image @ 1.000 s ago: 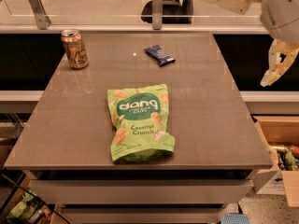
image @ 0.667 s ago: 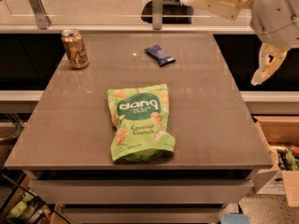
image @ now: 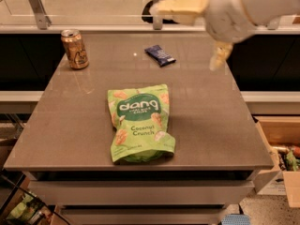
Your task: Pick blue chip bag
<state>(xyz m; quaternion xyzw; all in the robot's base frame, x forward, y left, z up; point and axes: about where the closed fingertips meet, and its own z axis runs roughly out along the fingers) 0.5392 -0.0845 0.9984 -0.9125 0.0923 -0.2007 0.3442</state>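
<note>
The blue bag lies flat on the bench, left of the hovering tool, which is open; seemingly the approach, next needing a leftward shift and descent.

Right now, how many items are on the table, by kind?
Snack bags: 2, blue chip bag and green bag
Cans: 1, gold can
Total: 3
The gripper hangs above the table's far right corner.
</note>
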